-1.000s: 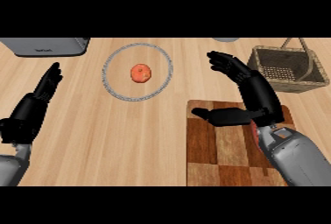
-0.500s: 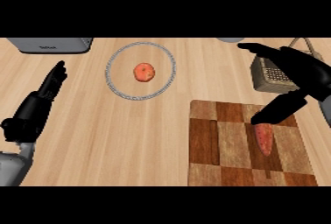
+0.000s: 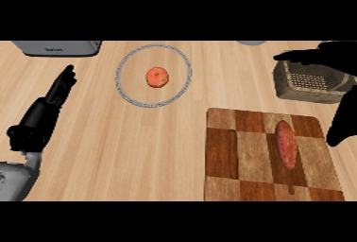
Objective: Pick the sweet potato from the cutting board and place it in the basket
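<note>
A long reddish sweet potato [image 3: 286,143] lies on the checkered wooden cutting board [image 3: 241,160] at the lower right. The woven basket [image 3: 307,85] stands beyond the board at the right, partly hidden by my right hand [image 3: 339,61]. That hand hovers open above the basket and the board's right edge, fingers spread, its thumb [image 3: 343,124] hanging down beside the sweet potato without touching it. My left hand [image 3: 43,116] rests open at the left, fingers pointing away.
A round plate [image 3: 127,84] with a metal rim holds a small orange-red vegetable [image 3: 157,77] at the centre back. A grey appliance [image 3: 57,47] sits at the back left. A grey object [image 3: 251,42] peeks in at the top edge.
My right hand has swung right and away from the board, uncovering the sweet potato; it now hangs over the basket. The left hand stays where it was.
</note>
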Tool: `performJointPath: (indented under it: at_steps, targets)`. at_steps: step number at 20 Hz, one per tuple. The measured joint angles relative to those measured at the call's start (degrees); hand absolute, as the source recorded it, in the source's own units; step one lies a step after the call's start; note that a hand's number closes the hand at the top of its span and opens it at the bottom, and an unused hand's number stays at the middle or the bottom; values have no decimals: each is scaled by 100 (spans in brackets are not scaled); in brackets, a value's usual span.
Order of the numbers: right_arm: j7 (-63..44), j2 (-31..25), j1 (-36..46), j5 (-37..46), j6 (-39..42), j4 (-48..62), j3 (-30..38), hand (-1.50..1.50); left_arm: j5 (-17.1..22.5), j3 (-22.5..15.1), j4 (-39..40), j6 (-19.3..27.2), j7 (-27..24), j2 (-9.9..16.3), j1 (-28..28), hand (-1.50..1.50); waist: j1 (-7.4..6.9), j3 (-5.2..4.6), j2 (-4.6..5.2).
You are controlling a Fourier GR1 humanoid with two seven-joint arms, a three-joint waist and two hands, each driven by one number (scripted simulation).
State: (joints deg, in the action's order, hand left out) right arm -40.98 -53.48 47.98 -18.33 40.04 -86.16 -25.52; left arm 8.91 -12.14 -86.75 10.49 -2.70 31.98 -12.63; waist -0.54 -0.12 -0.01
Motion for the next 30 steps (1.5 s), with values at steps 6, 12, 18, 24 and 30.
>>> performJointPath:
  at_steps: [6,12,18,24,30]
  targets:
    - [87,231,-98,276,523,406,125,-150,-117,141,90,-152,-35,-122,-43,0,14,7,7]
    - [452,520,-397,983,780,611,195,-150,-241,276,-24,-267,-21,-225,100,0,1,11,8]
    - [831,728,-786,1733,991,721,142,-150,-405,398,-31,-319,72,-362,32,0,25,12,6]
    - [1126,1081,-1163,2525,1035,814,176,-150,-532,577,-126,-474,81,-459,148,0,24,12,4]
    - [1669,1285,-1607,3400,823,885,248,-150,-663,693,-266,-598,191,-614,240,0,28,14,4]
